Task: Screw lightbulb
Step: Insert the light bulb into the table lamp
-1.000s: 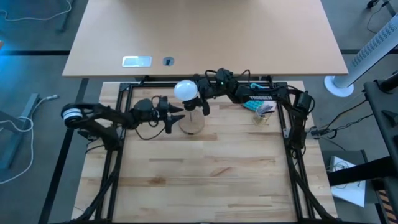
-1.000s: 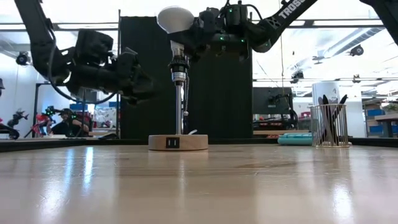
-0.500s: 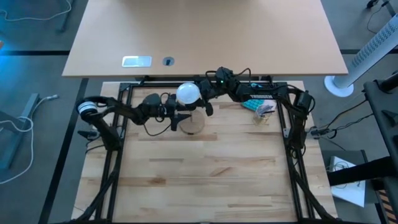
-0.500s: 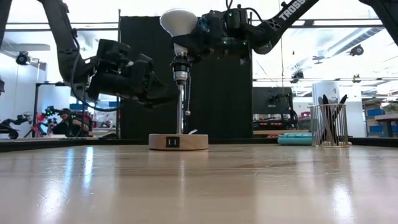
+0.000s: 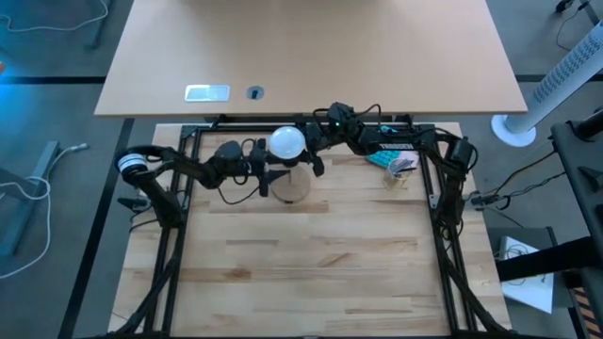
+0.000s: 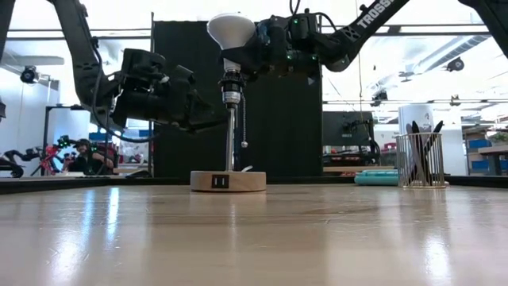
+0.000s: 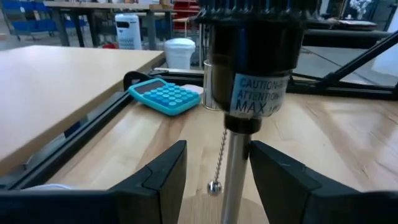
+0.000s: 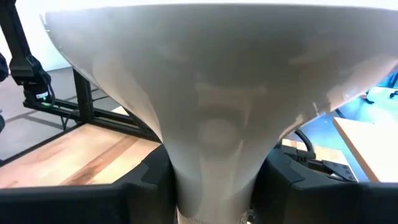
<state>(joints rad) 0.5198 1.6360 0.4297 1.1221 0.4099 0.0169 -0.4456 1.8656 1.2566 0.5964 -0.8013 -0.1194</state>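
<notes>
There is one bulb [image 6: 231, 30], white and smooth, with a round globe that narrows to a pale neck. It stands upright on top of one lamp: a black socket [image 6: 231, 86] on a thin metal stem [image 6: 231, 139], which rises from one round wooden base [image 6: 227, 181]. A small bead chain [image 7: 219, 163] hangs beside the stem.

Two dark arms work here. The right gripper [image 8: 208, 186] is clamped on the neck of the bulb, one finger on each side, touching it. The left gripper [image 7: 214, 177] is at the stem just under the socket; its two fingers stand on both sides of the stem with a small gap, so it is around the stem but I cannot tell if it presses it.

The table [image 5: 311, 273] is of pale wooden planks with a black frame at its edges. Near the far right edge lie one teal calculator [image 7: 165, 96] and one wire mesh cup [image 6: 421, 160] with dark pens. The near half of the table is free.
</notes>
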